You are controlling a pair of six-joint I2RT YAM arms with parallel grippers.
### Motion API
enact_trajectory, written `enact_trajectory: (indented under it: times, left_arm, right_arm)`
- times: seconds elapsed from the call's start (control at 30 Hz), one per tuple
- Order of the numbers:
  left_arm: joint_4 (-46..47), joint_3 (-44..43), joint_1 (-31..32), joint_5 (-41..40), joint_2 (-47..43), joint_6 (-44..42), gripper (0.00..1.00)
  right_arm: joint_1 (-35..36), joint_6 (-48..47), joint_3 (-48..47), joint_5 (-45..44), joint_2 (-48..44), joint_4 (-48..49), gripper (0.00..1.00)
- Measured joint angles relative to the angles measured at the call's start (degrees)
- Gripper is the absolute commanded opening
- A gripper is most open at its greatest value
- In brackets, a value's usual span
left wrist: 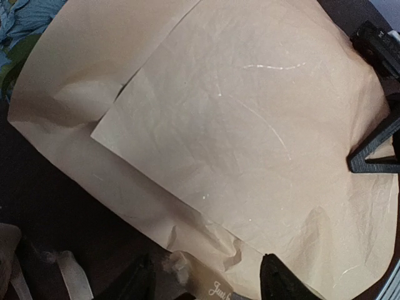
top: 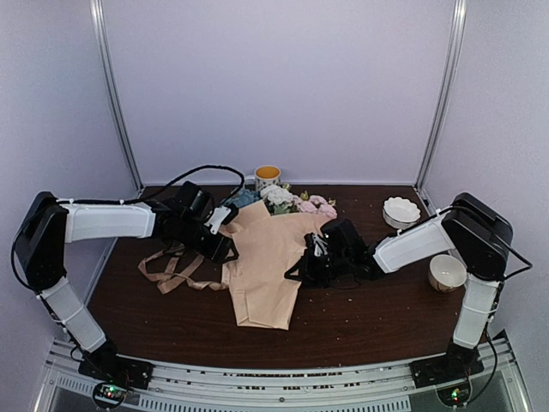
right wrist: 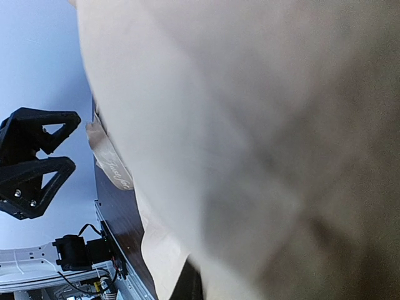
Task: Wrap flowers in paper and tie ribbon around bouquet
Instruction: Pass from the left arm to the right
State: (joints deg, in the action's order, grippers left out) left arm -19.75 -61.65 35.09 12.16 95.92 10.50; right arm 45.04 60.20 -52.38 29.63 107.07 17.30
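- The bouquet (top: 262, 266) lies flat in the middle of the table (top: 360, 318); its narrow end points to the arm bases and its wide end to the back wall.
- The flowers (top: 279, 199) come out at the bouquet's far end; blue ones are on the left, white in the middle, pink on the right.
- The paper (left wrist: 219, 125) is peach-tan and crinkled; two layers overlap on top of the bouquet, one edge running across the other.
- The left gripper (top: 227, 249) is at the bouquet's left edge; its fingers (left wrist: 134, 284) stand apart, with a stretch of printed tan ribbon between them that is not pinched.
- The right gripper (top: 307, 262) is at the bouquet's right edge; its jaws are closed together on the paper, which fills nearly all of its wrist view.
- A tan ribbon (top: 171, 270) lies in loose loops on the table, left of the bouquet.
- A mug (top: 268, 177) with a yellow inside stands just behind the bouquet's flower end.
- A white bowl (top: 401, 210) is to the right of the bouquet; a cup (top: 447, 273) is farther right and nearer the bases.
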Motion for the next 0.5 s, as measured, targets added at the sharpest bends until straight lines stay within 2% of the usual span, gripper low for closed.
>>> enact_trajectory:
  times: [0.23,0.37,0.43,0.5]
  left_arm:
    - [-2.2,6.8,-0.2,0.0,-1.6,2.7,0.68]
    - [-2.8,9.7,-0.2,0.1,-1.6,3.5,0.67]
    - [-2.1,10.4,-0.2,1.1,-1.5,3.6,0.62]
    - [-0.3,10.8,-0.1,2.9,-0.8,3.9,0.48]
  right_arm:
    - [0.0,-0.2,0.0,0.0,-0.2,-0.7,0.0]
    - [0.0,-0.3,0.0,0.0,-0.5,-1.0,0.0]
    - [0.0,-0.4,-0.1,-0.1,-0.5,-1.1,0.0]
    - [0.0,-0.4,-0.1,-0.1,-0.5,-1.1,0.0]
